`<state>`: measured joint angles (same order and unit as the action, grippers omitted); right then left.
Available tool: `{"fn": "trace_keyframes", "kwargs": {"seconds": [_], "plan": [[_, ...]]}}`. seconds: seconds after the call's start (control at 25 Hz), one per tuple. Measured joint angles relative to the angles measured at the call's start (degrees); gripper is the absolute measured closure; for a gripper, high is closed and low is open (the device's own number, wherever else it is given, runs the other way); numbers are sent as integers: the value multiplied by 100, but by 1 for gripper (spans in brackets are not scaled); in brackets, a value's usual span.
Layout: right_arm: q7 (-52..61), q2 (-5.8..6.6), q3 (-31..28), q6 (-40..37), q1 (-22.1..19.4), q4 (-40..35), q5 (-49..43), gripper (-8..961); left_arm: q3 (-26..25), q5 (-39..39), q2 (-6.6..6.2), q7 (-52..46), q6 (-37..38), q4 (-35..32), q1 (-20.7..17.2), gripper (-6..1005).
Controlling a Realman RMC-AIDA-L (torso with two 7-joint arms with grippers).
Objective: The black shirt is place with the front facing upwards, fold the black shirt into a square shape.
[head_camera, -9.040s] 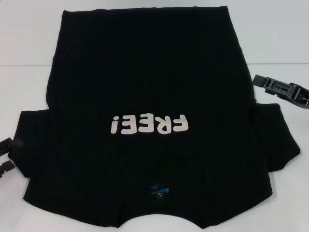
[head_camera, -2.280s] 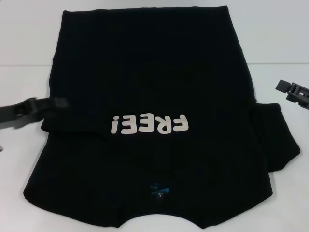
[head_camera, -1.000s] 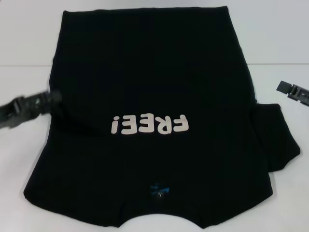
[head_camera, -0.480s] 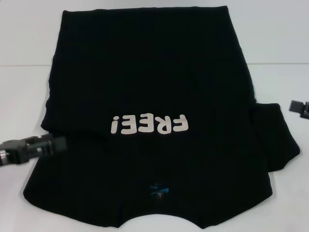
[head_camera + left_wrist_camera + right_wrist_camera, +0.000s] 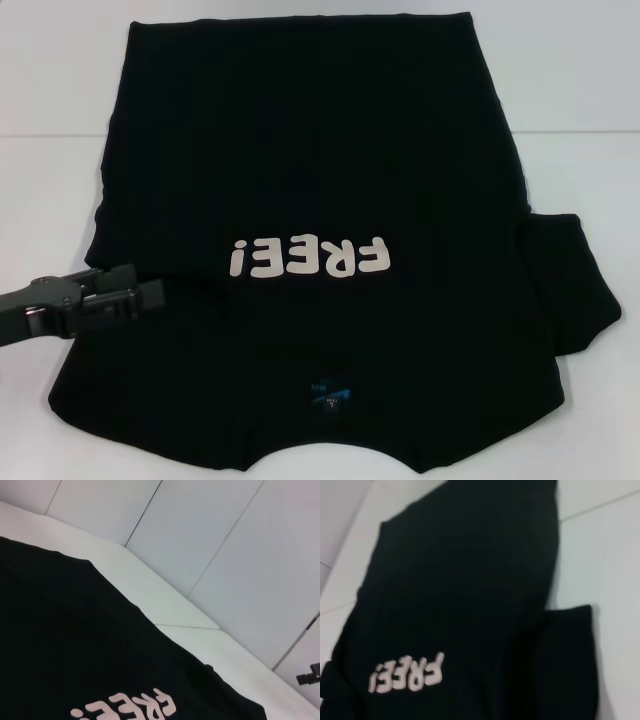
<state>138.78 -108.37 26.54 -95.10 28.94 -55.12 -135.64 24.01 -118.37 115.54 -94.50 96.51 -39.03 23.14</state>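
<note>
Left gripper reaches in from the shirt's left edge, its tips over the cloth just below the folded-in left sleeve; its fingers are open, not closed on fabric. Spread across the white table lies the shirt, front up, collar nearest the robot, right sleeve still out flat. White "FREE!" lettering shows in every view. Only the head view catches the blue neck label. Only the left wrist view shows the right gripper, far off.
</note>
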Motion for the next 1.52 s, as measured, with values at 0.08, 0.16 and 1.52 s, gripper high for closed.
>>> {"fn": "trace_keyframes", "kwargs": {"seconds": [0.08,0.16,1.52], "plan": [[261,4,10,-32,120,-48,-291,173,-11,12,7,-87,22,0,62,185],[460,-7,10,-7,261,-49,-668,174,-26,16,17,-114,49,0,86,185],[765,-370,821,2017,1077,1595,-1449,189,-124,134,153,-271,93,-61,113,186]]}}
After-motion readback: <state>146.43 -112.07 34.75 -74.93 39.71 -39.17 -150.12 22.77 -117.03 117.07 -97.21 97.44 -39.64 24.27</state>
